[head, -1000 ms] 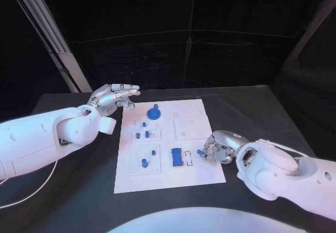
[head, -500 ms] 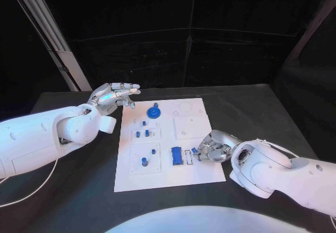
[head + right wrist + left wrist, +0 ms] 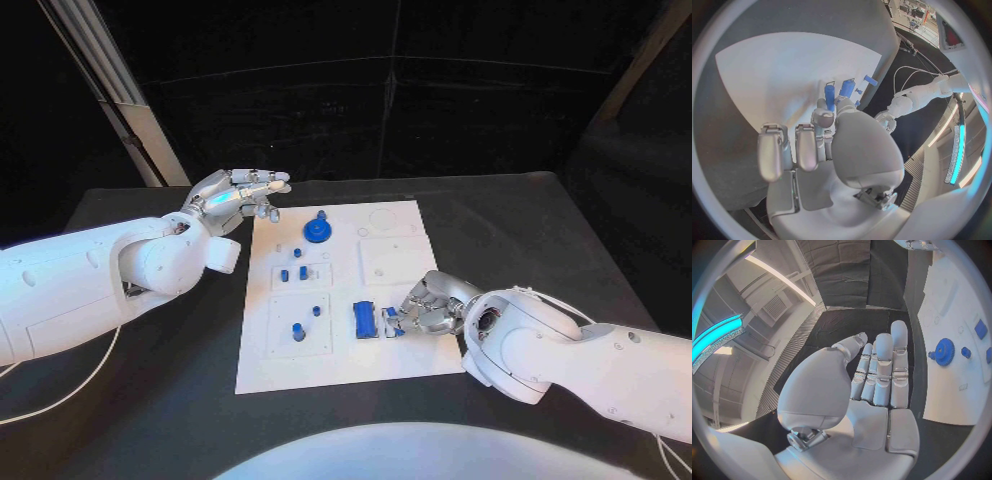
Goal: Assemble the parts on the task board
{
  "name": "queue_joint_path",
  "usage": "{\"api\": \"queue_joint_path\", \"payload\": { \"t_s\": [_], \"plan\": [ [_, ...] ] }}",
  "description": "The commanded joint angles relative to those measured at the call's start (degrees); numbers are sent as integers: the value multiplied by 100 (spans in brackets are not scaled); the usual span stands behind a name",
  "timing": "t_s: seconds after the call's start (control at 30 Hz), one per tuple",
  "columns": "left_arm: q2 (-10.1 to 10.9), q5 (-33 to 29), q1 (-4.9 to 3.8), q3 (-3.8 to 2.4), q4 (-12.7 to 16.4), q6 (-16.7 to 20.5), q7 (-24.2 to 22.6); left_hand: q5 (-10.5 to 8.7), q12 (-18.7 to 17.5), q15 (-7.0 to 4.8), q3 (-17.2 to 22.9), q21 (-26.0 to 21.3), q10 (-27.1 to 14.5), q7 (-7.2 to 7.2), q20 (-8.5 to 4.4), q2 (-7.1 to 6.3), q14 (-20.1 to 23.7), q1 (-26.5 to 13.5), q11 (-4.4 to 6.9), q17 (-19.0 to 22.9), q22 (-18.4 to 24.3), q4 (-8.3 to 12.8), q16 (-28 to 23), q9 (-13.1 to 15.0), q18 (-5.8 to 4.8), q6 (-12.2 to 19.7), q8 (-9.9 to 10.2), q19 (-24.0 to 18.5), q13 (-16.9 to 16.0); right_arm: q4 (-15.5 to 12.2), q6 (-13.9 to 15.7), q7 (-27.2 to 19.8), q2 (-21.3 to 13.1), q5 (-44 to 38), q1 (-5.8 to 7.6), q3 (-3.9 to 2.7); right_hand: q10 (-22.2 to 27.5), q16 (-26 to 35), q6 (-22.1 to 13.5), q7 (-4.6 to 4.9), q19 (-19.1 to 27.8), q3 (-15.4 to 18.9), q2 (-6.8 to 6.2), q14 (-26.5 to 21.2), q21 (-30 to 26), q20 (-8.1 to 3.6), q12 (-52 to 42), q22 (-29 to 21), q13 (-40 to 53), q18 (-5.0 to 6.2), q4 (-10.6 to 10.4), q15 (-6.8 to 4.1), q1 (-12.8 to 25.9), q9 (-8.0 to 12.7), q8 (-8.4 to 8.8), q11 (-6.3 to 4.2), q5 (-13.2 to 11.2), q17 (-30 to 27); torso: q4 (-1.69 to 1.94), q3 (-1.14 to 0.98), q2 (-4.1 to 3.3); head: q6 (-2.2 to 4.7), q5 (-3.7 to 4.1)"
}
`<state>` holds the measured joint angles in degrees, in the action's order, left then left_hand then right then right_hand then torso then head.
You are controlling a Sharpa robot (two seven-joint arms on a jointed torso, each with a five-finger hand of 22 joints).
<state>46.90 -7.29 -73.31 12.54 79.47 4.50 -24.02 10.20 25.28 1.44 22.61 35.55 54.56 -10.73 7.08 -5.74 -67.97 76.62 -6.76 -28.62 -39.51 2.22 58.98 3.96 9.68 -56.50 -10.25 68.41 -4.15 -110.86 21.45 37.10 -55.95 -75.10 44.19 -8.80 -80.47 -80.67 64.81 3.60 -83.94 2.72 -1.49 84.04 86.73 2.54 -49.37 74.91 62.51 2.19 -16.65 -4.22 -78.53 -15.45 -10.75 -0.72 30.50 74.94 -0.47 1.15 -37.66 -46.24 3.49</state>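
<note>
A small blue plastic part point(image 3: 389, 318) is held by the silver right hand point(image 3: 428, 308) near the right edge of the flat white task board point(image 3: 346, 375), likely to be pushed into its slot.

Right hand point(image 3: 430, 305) at blue part point(image 3: 387, 318) on task board point(image 3: 346, 360).

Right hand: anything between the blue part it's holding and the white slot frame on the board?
Nothing visible. The right hand pinches a small blue part right over the white slot frame, beside the blue block on the task board.
</note>
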Motion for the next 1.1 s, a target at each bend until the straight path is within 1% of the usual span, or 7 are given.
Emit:
{"api": "queue_joint_path", "payload": {
  "t_s": [0.03, 0.63, 0.77, 0.83, 0.87, 0.93, 1.1],
  "plan": [
    [-9, -12, -9, -4, 11, -69, -21, 10, 36, 12, -3, -20, -40, -8, 2, 48, 40, -5, 7, 7, 7, 29, -16, -7, 79, 31, -19, -48, 7, 27, -155, 155, 41, 86, 9, -1, -28, -34, 67, -1, -300, -38, -11, 347, 34, -49, 49, 1093, -19, -97, 6, -29, 111, -8, 34, -21, 26, 193, 2, -3, -3, -4, 7],
    [-19, -12, -10, -4, 4, -79, 2, 10, 36, 12, -3, -20, -40, -8, 2, 48, 40, -5, 7, 7, 7, 29, -16, -7, 79, 31, -19, -48, 7, 189, -204, 226, 213, -206, 11, -2, -50, 1, 143, -6, -271, 52, -48, 335, 6, -59, 128, 1058, -45, -87, 1, -32, 488, -26, 77, -22, 29, 153, -4, 0, 2, -2, -2],
    [-20, -12, -10, -4, 3, -86, 9, 10, 36, 12, -3, -20, -40, -8, 2, 48, 40, -5, 7, 7, 7, 29, -16, -7, 79, 31, -19, -48, 7, 201, -194, 224, 235, -238, 11, -2, -64, 11, 163, -1, -264, 188, -54, 333, -1, -53, 139, 1050, -37, -84, 2, -24, 726, -37, 99, -13, -193, 144, -7, -1, 1, -2, -3],
    [-20, -12, -10, -4, 3, -88, 12, 10, 36, 12, -3, -20, -40, -8, 2, 48, 40, -5, 7, 7, 7, 29, -16, -7, 79, 31, -19, -48, 7, 202, -193, 222, 242, -250, 11, -2, -68, 15, 170, -2, -262, 251, -48, 333, -3, -50, 142, 1049, -31, -84, 4, -21, 814, -43, 109, -12, -357, 140, -7, -1, -1, 3, -6],
    [-20, -12, -10, -4, 3, -89, 15, 10, 36, 12, -3, -20, -40, -8, 2, 48, 40, -5, 7, 7, 7, 29, -16, -7, 79, 31, -19, -48, 7, 200, -197, 221, 250, -273, 11, -2, -76, 16, 183, -5, -262, 318, -30, 333, -4, -48, 137, 1048, -19, -83, 6, -22, 904, -52, 116, -13, -567, 141, -6, -2, -2, 6, -5],
    [-21, -12, -10, -4, 2, -91, 17, 10, 36, 12, -3, -20, -40, -8, 2, 48, 40, -5, 7, 7, 7, 29, -16, -7, 79, 31, -19, -48, 7, 197, -205, 219, 256, -285, 11, -2, -81, 15, 191, -8, -261, 376, -7, 334, -5, -48, 134, 1048, -9, -83, 3, -24, 985, -61, 122, -14, -702, 144, -5, -3, -2, 6, -5],
    [-20, -12, -10, -4, -1, -93, 23, 10, 36, 12, -3, -20, -40, -8, 2, 48, 40, -5, 7, 7, 7, 29, -16, -7, 79, 31, -19, -48, 7, 155, -219, 205, 260, -309, 11, -2, -96, 9, 235, -23, -268, 544, 59, 339, 1, -52, 118, 1059, 25, -86, -3, -30, 1212, -95, 124, -22, -881, 158, -3, -4, 3, 0, -3]
  ]
}}
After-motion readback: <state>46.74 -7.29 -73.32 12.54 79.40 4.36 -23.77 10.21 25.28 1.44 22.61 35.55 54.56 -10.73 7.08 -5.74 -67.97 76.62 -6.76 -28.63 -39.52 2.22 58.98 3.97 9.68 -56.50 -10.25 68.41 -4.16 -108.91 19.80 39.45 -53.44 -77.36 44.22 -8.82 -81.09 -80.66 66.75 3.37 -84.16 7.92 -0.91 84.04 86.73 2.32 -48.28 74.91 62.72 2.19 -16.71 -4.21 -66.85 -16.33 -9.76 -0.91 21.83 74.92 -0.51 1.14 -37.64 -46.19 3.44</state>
